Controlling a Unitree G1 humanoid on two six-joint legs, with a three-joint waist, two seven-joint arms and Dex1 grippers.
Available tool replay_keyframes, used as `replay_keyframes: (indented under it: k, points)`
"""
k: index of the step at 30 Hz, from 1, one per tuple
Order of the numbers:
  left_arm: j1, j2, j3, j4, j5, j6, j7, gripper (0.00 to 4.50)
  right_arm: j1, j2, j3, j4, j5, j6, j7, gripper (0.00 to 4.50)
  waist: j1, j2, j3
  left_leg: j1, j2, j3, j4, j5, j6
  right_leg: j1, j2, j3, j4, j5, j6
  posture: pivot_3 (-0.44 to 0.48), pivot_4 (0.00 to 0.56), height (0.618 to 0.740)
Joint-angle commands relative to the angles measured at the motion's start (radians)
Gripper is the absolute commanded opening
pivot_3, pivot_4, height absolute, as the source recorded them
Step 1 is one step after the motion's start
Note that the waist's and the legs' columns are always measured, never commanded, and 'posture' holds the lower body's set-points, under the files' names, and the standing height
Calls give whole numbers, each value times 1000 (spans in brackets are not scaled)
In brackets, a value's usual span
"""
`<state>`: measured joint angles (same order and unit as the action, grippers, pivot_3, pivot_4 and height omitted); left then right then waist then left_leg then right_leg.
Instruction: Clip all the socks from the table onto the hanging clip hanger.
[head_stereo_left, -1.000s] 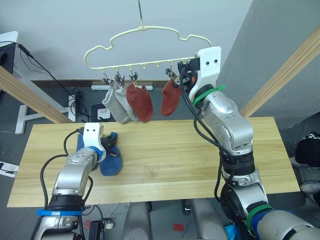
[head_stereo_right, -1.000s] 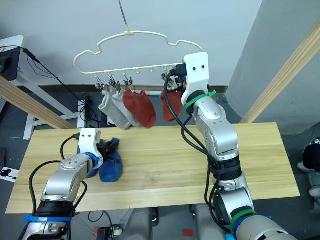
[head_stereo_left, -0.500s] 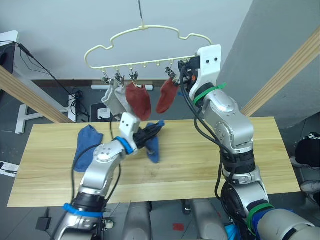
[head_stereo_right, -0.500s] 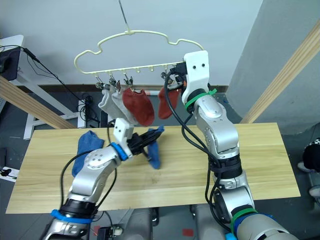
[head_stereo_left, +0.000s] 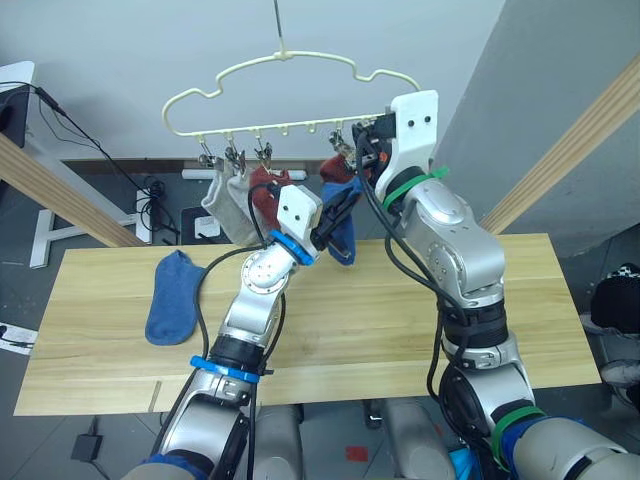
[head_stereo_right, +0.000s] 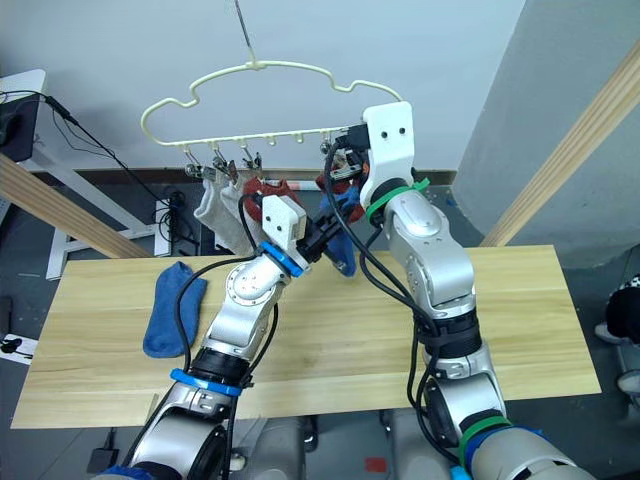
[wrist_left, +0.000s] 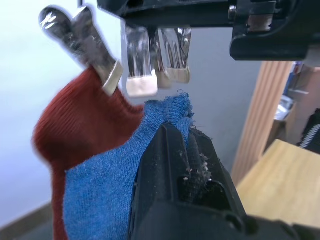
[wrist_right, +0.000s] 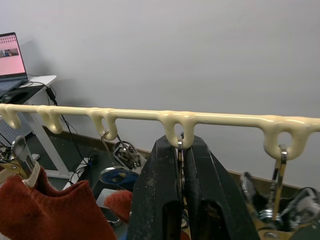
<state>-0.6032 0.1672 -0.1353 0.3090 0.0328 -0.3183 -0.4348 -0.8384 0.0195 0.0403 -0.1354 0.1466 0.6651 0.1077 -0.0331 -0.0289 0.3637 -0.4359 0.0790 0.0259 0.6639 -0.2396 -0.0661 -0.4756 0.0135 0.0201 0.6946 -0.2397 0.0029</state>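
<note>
The cream clip hanger (head_stereo_left: 283, 53) hangs above the table (head_stereo_left: 420, 300). Two light grey socks (head_stereo_left: 215, 200) and a rust-red sock (head_stereo_left: 268, 192) hang from its left clips. A second rust-red sock (wrist_left: 85, 120) hangs toward the right. My left gripper (head_stereo_left: 335, 205) is shut on a blue sock (head_stereo_left: 343, 235), holding its cuff (wrist_left: 172, 107) just under the right clips (wrist_left: 139, 65). My right gripper (head_stereo_left: 366, 140) is shut on a clip (wrist_right: 181, 145) under the hanger's bar (wrist_right: 220, 119). Another blue sock (head_stereo_left: 172, 297) lies flat at the table's left.
Slanted wooden poles stand to the left (head_stereo_left: 60, 195) and right (head_stereo_left: 570, 150) of the table. A white desk (head_stereo_left: 15, 80) and floor cables (head_stereo_left: 150, 190) lie behind on the left.
My left arm has lifted one blue sock off the table and swung it up and right to the hanger's right clips. The other blue sock stays on the table. My right gripper has held still.
</note>
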Motion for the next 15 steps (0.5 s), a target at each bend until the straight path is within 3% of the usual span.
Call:
replay_keyframes:
  k: [1,11,15]
  points:
    - [-33,-16,-4,17,19,-71,30,21,-10,13,1,-64,18,4,-3,0,0,0,0,0,0,0,0,0,0,0,0,0,0,0,0,-70,367,703]
    - [-54,-21,6,24,16,-113,45,21,-4,40,-16,-71,35,28,-11,0,0,0,0,0,0,0,0,0,0,0,0,0,0,0,0,-66,370,703]
    - [-59,-20,8,33,23,-114,53,0,-7,47,-29,-73,43,29,-17,1194,0,0,0,0,0,0,0,0,0,0,0,0,0,0,0,-67,371,703]
